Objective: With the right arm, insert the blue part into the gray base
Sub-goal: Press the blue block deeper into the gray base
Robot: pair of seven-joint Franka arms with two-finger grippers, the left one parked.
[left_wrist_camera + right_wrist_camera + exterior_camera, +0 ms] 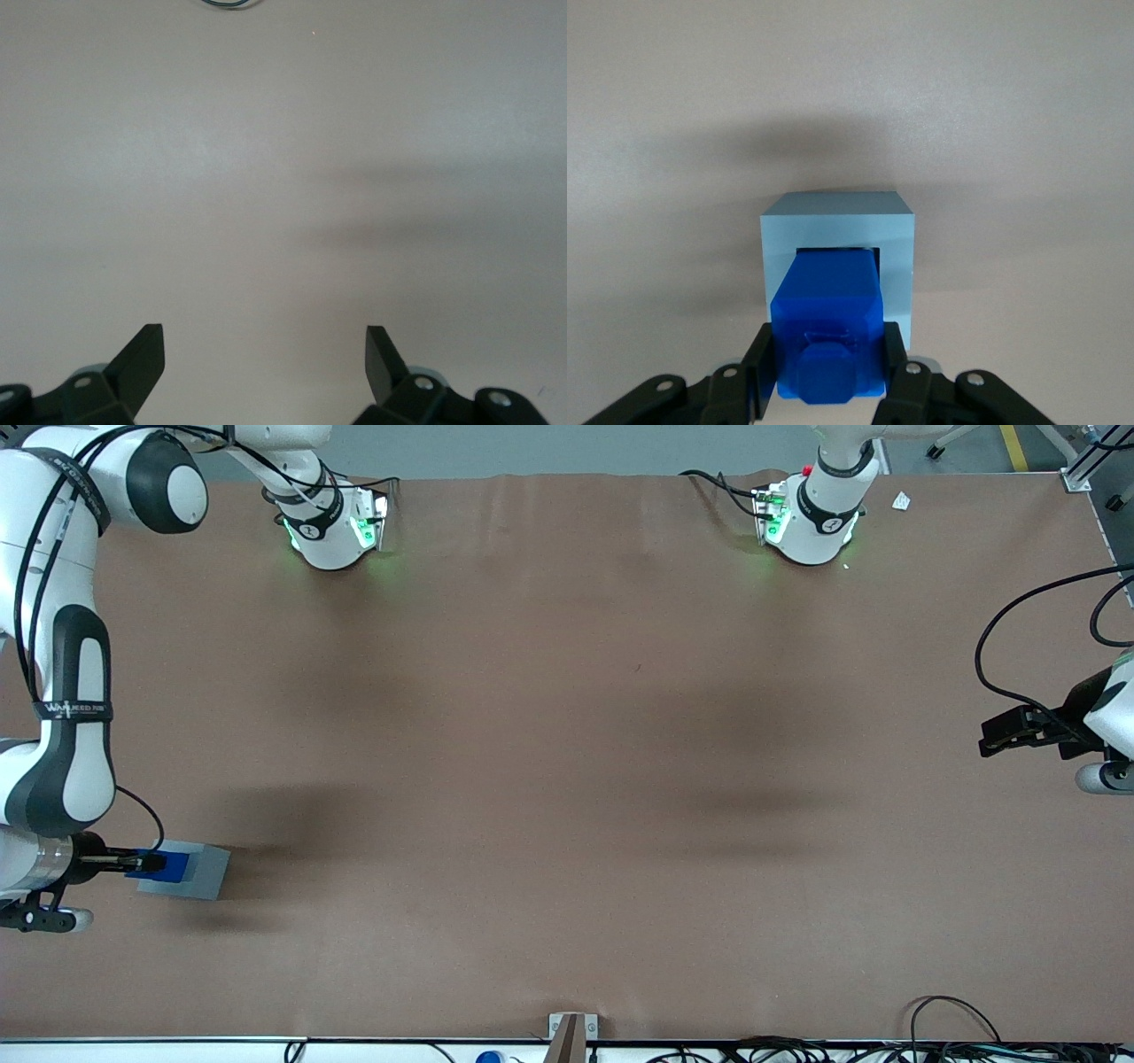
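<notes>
The gray base (202,872) sits on the brown table at the working arm's end, near the front camera. In the right wrist view the gray base (835,226) shows its square recess. The blue part (828,319) stands over that recess with its lower end reaching into the opening; a dark gap remains along one side. My right gripper (828,370) is shut on the blue part, one black finger (756,372) pressed on each flank. In the front view the gripper (149,862) hangs just above the base, holding the blue part (168,865).
The brown table (567,762) stretches wide toward the parked arm's end, where the parked gripper (1019,731) hangs. Two arm bases (332,527) (811,522) stand farthest from the front camera. A small bracket (571,1032) and cables (957,1036) line the nearest edge.
</notes>
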